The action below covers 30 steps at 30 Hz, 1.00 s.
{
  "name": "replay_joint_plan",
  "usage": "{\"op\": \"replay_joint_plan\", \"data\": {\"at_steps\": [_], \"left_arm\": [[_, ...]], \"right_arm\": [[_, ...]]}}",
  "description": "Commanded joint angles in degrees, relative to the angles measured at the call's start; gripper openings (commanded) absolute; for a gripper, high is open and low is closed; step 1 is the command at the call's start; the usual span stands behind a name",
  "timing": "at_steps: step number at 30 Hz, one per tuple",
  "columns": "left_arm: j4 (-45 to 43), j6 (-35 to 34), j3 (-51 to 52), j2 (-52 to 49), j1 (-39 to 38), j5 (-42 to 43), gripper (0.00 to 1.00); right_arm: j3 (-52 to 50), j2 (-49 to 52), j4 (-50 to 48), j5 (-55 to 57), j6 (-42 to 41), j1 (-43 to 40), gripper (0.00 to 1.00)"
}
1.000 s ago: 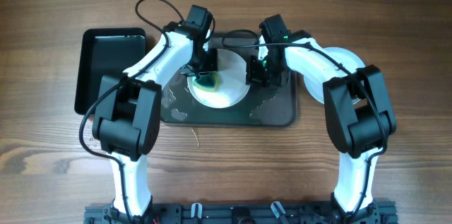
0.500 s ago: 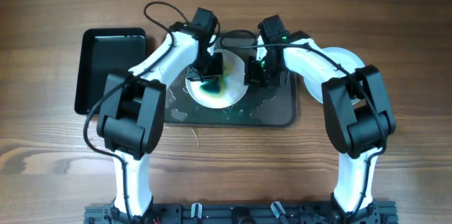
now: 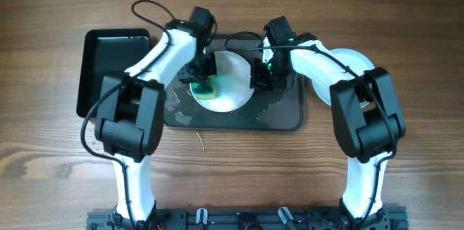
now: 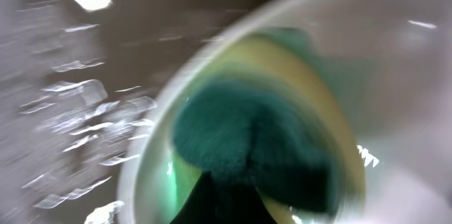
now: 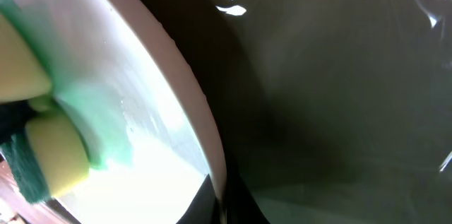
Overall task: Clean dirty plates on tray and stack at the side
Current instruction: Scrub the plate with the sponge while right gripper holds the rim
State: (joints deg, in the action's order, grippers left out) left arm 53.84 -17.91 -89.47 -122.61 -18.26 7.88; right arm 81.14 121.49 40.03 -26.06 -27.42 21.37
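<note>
A white plate (image 3: 235,77) with teal-green smears lies on the dark grey wet tray (image 3: 283,114). My left gripper (image 3: 204,79) is shut on a yellow and green sponge (image 3: 206,90), pressed on the plate's left part. The left wrist view shows the sponge (image 4: 254,139) blurred on the plate (image 4: 395,75), with my fingers (image 4: 233,206) at the bottom. My right gripper (image 3: 259,76) is shut on the plate's right rim. In the right wrist view the rim (image 5: 205,132) runs between my fingers (image 5: 222,199), with the sponge (image 5: 49,160) at far left. Another plate (image 3: 354,62) lies right of the tray, partly hidden.
A smaller glossy black tray (image 3: 112,63) stands left of the grey tray. Water patches lie on the grey tray's surface (image 4: 85,61), which also shows in the right wrist view (image 5: 339,111). Bare wooden table (image 3: 232,165) lies in front.
My left gripper and the sponge have slid left across the plate, after moving right half a second before. The right gripper and the plate have stayed in place.
</note>
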Motion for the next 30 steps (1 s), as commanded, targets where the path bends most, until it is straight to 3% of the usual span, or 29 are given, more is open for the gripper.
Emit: {"op": "replay_joint_plan", "data": {"at_steps": [1, 5, 8, 11, 15, 18, 22, 25, 30], "left_arm": [[-5.14, 9.60, 1.57, -2.86, -1.29, 25.20, 0.04], [-11.19, 9.57, 1.57, -2.86, -1.20, 25.18, 0.04], [-14.25, 8.79, 1.57, -2.86, -1.22, 18.97, 0.04], [-14.73, 1.68, 1.57, -2.86, -1.22, 3.80, 0.04], [-8.96, -12.98, 1.57, -2.86, -1.22, -25.33, 0.04], [-4.11, -17.29, 1.57, -2.86, -1.22, -33.33, 0.04], [-0.17, -17.31, 1.60, -2.86, -1.29, -29.92, 0.04], [2.29, -17.03, 1.60, -2.86, -1.29, -20.59, 0.04], [2.34, -3.96, 1.60, -2.86, -1.55, 8.13, 0.04]], "right_arm": [[-0.96, 0.02, 0.48, 1.14, 0.46, -0.31, 0.04], [-0.96, 0.02, 0.48, 1.16, 0.44, -0.31, 0.04], [-0.96, 0.02, 0.48, 1.16, 0.44, -0.31, 0.04], [-0.96, 0.02, 0.48, 1.16, 0.46, -0.31, 0.04], [-0.96, 0.02, 0.48, 1.20, 0.46, -0.31, 0.04], [-0.96, 0.02, 0.48, 1.20, 0.46, -0.31, 0.04], [-0.98, 0.02, 0.48, 1.18, 0.44, -0.31, 0.04], [-0.96, 0.02, 0.48, 1.16, 0.46, -0.31, 0.04], [-0.98, 0.02, 0.48, 1.14, 0.44, -0.33, 0.04]]}}
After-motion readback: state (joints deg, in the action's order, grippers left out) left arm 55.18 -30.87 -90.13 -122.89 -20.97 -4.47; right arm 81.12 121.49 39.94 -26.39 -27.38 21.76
